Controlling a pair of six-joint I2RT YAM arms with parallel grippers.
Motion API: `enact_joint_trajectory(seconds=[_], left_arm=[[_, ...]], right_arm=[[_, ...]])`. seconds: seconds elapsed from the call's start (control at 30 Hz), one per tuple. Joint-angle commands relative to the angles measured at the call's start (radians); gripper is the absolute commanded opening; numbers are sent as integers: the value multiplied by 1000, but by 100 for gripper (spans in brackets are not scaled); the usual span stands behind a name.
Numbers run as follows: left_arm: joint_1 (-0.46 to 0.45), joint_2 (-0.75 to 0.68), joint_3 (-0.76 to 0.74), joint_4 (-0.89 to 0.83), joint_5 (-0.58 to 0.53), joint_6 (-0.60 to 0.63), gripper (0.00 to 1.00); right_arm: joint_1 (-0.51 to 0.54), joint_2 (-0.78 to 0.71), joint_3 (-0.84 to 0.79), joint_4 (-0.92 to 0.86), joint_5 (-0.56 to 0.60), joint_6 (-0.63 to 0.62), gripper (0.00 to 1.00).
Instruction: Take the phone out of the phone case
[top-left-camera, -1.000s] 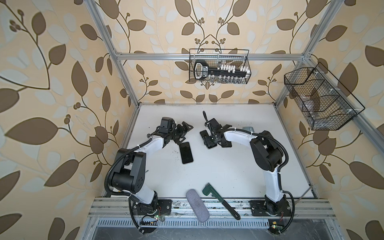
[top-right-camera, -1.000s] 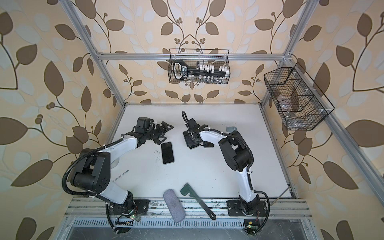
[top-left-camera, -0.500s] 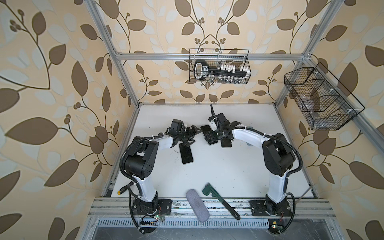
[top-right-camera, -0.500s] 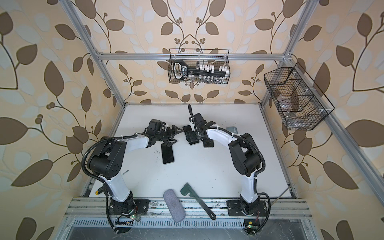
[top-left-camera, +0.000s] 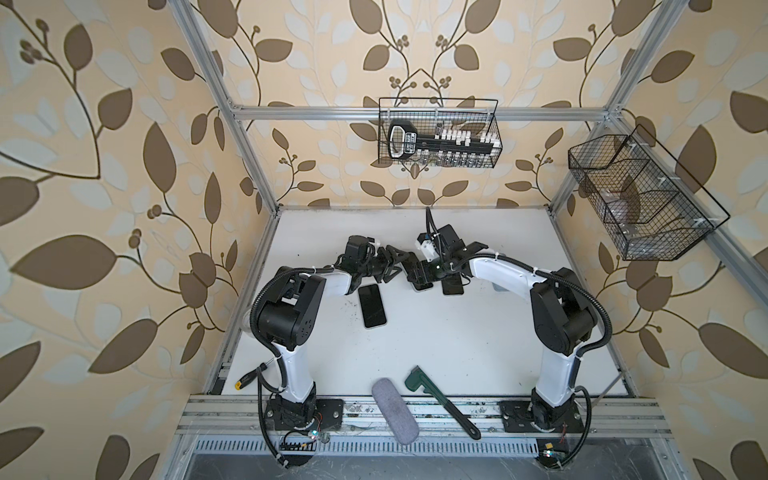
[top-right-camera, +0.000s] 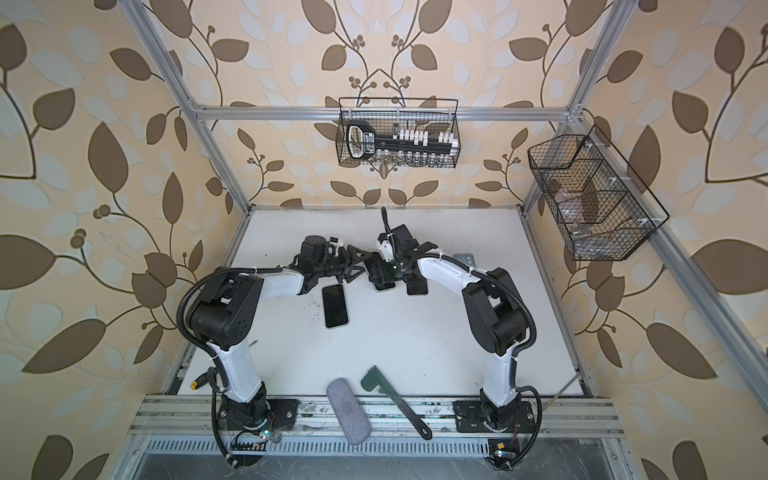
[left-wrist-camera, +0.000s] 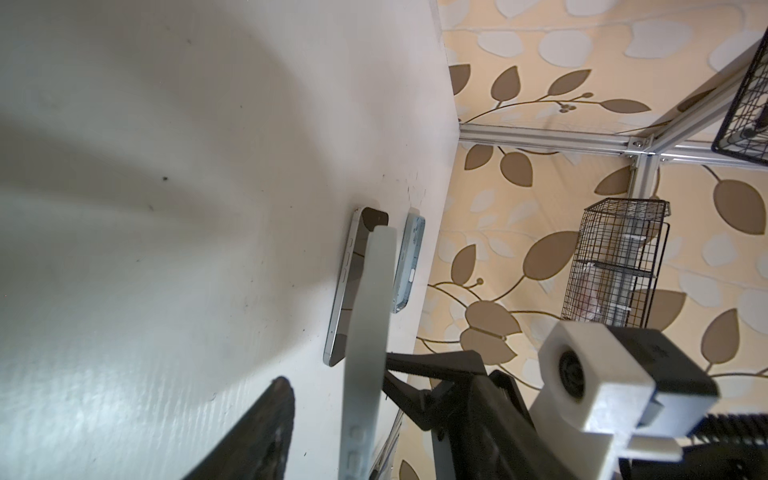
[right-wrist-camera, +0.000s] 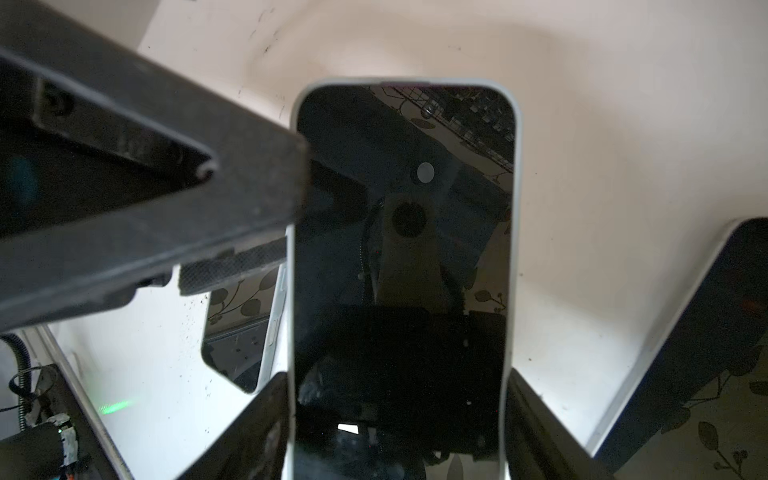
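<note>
Extraction looks barely begun from my seat. The phone sits fully inside the phone case, screen up, held mid-field and, as far as I can tell, well above the table. My right gripper clamps the case across its long edges. One finger of my left gripper touches the rim on one long edge; whether those jaws have bitten I cannot tell. Peeling the rim back and lifting the phone free are both left to do.

Counting from the front rail back:
- one grey pouch
- one green wrench
- one screwdriver
- three phones in all: the held one, the near spare phone and the far spare phone, both spares lying flat
- one loose blue case
- two wire baskets: the back basket and the side basket
</note>
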Motion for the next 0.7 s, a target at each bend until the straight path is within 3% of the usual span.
enact_joint_trajectory(seconds=[0.0,0.2,0.53,0.67], left_arm=[[-14,3,29,68,27,-3,60],[-19,6,32,72,32,-3,40],[-28,-8,29,53,30,16,17],[-31,-17,23,54,32,14,0]], right_arm=[[-2,-56,-6,20,-39,-2,63],[-2,-60,-5,21,-50,-1,63],[-4,-59,-3,15,-50,-1,62],[-5,-60,-5,15,-50,3,63]])
